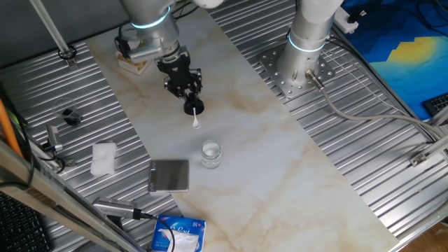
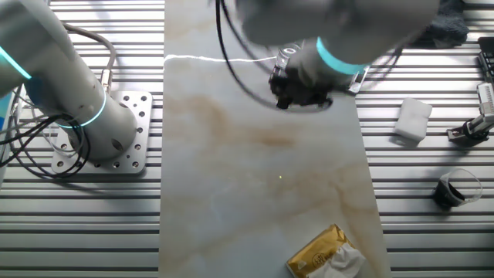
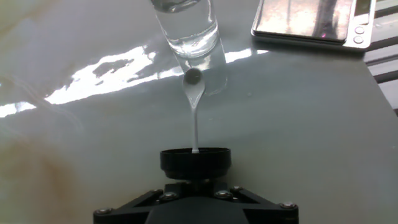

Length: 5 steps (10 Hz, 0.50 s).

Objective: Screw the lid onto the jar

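Lid (image 1: 195, 108) clamped in gripper (image 1: 190, 94), held above the table (image 1: 280, 161), its white spoon-like stem (image 3: 195, 118) pointing toward the jar (image 1: 211, 154). Jar upright on the marble, lid well apart from it. Grey plate (image 1: 170, 175) just left of jar.

We held the lid (image 3: 195, 160) low in frame, clear of the tabletop | its white spoon-like stem (image 3: 195, 112) reached toward the jar (image 3: 186, 28) standing ahead | grey plate (image 3: 311, 22) lay upper right.
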Available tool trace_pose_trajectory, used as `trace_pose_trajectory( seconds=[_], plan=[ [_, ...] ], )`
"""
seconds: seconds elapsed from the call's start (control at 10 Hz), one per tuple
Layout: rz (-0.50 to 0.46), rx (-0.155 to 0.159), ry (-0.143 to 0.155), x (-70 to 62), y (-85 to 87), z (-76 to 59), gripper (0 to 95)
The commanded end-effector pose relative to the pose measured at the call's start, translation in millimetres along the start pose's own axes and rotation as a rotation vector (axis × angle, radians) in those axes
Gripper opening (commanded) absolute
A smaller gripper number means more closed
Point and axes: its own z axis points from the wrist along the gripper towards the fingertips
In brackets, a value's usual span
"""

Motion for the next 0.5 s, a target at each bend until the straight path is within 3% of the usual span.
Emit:
trace_pose_trajectory(
  seconds=[0.1,0.5],
  plan=[
    [0.056,0.020,0.104,-17.1,6.4,-10.1,0.0],
    [0.126,0.030,0.172,-35.9,10.2,-9.8,0.0]
  ],
)
